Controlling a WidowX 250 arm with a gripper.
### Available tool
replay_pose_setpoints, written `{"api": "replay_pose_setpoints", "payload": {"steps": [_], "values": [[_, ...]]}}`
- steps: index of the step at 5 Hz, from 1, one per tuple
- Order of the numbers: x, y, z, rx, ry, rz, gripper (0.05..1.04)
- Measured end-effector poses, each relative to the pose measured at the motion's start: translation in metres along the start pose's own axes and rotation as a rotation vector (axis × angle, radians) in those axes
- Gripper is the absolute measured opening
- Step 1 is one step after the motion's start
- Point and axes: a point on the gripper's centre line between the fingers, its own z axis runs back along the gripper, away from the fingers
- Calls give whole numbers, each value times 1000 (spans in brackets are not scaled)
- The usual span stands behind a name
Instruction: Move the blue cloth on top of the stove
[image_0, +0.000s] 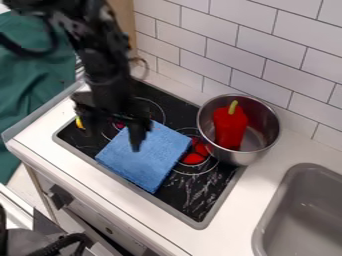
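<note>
Blue cloth (148, 157) lies on the stove (204, 192); metal pot (245, 158) (red pepper (229, 128) inside) at its edge; gripper (122, 127) above, how wide I can't tell.

Black gripper (135, 132) hangs over blue cloth (145, 157), spread flat across black stovetop (194, 197). Red toy bell pepper (229, 127), green stem up, stands in metal pot (257, 155) at stovetop's far right edge. Gray sink (304, 205) at right; white tile wall (244, 47) behind; green fabric (33, 75) at left.
</note>
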Motion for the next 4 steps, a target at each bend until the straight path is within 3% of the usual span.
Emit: {"api": "replay_pose_setpoints", "payload": {"steps": [2,3,4], "values": [[6,-12,-29,-1,94,-6,1010],[10,-15,-36,29,102,41,1010],[15,-14,-40,72,78,115,1010]]}}
